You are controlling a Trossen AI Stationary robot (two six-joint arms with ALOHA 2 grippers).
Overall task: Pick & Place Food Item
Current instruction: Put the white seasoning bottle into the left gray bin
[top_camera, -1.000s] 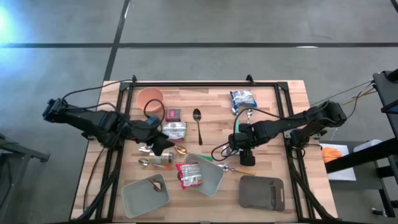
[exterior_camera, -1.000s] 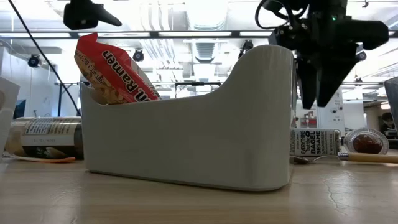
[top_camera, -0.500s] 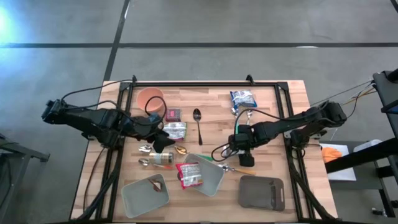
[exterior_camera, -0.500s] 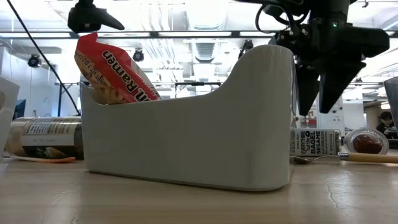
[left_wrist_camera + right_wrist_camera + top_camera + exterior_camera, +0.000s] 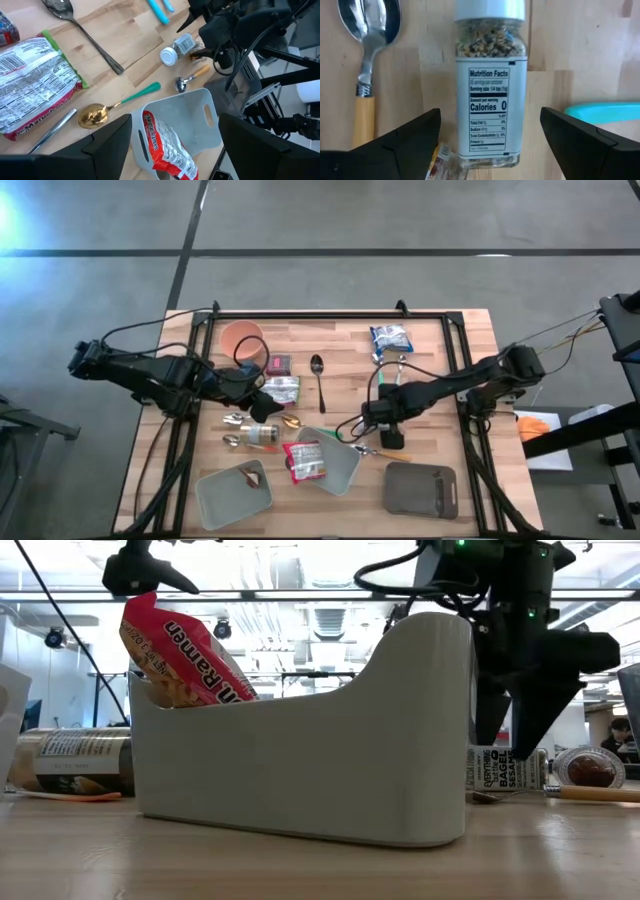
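Hovering right over the seasoning jar, the right gripper has its fingers spread wide with nothing between them. The jar lies on its side on the table, just beside a wooden-handled spoon and near the bin. I'd drop straight down, straddle the labelled body evenly, and keep clear of that spoon. The left gripper waits open, empty, above the ramen.

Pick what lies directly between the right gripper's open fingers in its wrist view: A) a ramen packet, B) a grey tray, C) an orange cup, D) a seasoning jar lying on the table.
D: the seasoning jar lies label-up on the wood, between the right gripper's spread fingers, a wooden-handled spoon beside it.
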